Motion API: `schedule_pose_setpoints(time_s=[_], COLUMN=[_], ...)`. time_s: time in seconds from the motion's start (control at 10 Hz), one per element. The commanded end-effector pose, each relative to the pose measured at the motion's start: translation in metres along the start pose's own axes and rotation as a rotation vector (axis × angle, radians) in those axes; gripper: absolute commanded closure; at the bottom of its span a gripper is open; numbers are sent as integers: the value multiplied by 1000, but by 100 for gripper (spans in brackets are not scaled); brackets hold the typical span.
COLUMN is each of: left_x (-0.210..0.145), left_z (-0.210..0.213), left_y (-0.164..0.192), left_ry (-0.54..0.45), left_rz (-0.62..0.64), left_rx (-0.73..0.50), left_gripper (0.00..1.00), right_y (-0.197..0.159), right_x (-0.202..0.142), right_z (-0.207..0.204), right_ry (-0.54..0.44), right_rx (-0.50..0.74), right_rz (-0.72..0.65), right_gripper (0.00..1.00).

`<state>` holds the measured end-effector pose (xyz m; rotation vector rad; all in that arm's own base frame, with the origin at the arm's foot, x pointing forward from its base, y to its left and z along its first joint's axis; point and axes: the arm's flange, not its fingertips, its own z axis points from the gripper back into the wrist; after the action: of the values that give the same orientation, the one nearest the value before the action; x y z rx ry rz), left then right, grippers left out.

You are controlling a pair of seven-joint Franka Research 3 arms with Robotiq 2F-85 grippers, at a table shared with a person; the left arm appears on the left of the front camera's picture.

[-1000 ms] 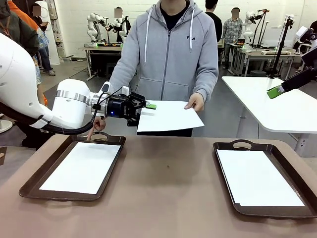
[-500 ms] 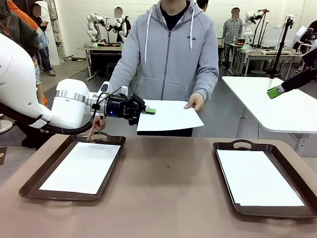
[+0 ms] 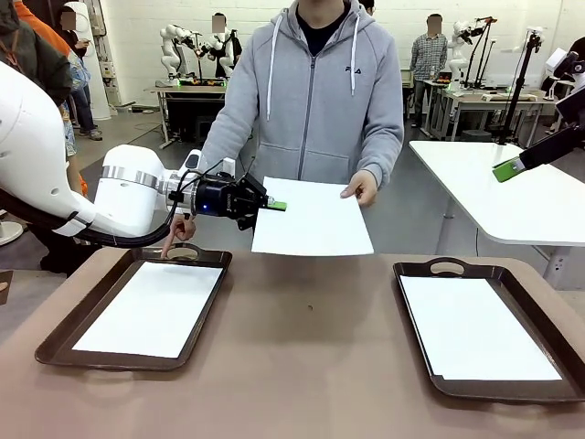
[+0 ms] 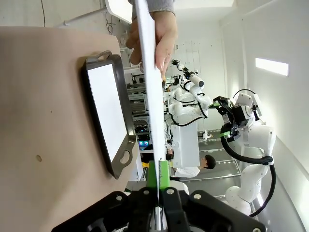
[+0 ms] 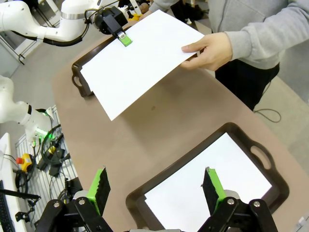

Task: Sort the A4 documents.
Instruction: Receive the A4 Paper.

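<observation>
A matte brown counter point(image 3: 302, 357) is carrying two dark brown handled trays, one on the robot's left point(image 3: 55, 343) and one on its right point(image 3: 416, 338), each lying flat with a plain white A4 sheet inside it, the left sheet point(image 3: 151, 309) and the right sheet point(image 3: 475, 329) both sitting within the tray rims. Beyond the counter a bright workshop is showing, with a white table point(image 3: 512, 197) at the right and other benches farther back. A person in a grey zip hoodie point(image 3: 311, 101) is standing at the far side, holding a third thin white A4 sheet point(image 3: 315, 219) in the air above the far edge of the counter, the person's hand point(image 3: 361, 189) pinching its far right corner. The robot's left hand point(image 3: 277, 206) is reaching in level from the left side, its green-padded fingers closed on the sheet's left edge; in the left wrist view the paper point(image 4: 150, 87) is running edge-on between the two pads. The sheet is sloping down toward the robot, its near edge hanging free. The robot's right hand point(image 5: 157, 186) is hovering high above the right tray point(image 5: 193, 166), fingers spread wide and holding nothing. Bare counter is lying open between the two trays.
</observation>
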<state>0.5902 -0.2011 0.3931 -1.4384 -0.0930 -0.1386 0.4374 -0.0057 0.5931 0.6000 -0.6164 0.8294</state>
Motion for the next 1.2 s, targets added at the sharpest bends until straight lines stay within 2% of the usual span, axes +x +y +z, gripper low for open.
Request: schedule_pose_setpoints(time_s=[0.0, 0.2, 0.4, 0.5, 1.1], left_x=[2, 2, -3, 0, 0], left_z=[1, 1, 22, 2, 2], left_y=[-1, -2, -17, -2, -2], left_ry=[-17, -7, 59, 1, 1], left_rz=[-12, -27, -51, -4, -4], left_rx=[-8, -8, -23, -2, -2], left_gripper=[100, 100, 100, 100, 100], right_y=[0, 0, 0, 0, 0], right_x=[-1, -1, -1, -1, -1], right_z=[0, 0, 0, 0, 0], right_ry=[-10, -10, -10, -10, -10], right_rx=[11, 11, 11, 11, 11], right_rz=[8, 8, 8, 8, 8], right_gripper=[0, 0, 0, 0, 0])
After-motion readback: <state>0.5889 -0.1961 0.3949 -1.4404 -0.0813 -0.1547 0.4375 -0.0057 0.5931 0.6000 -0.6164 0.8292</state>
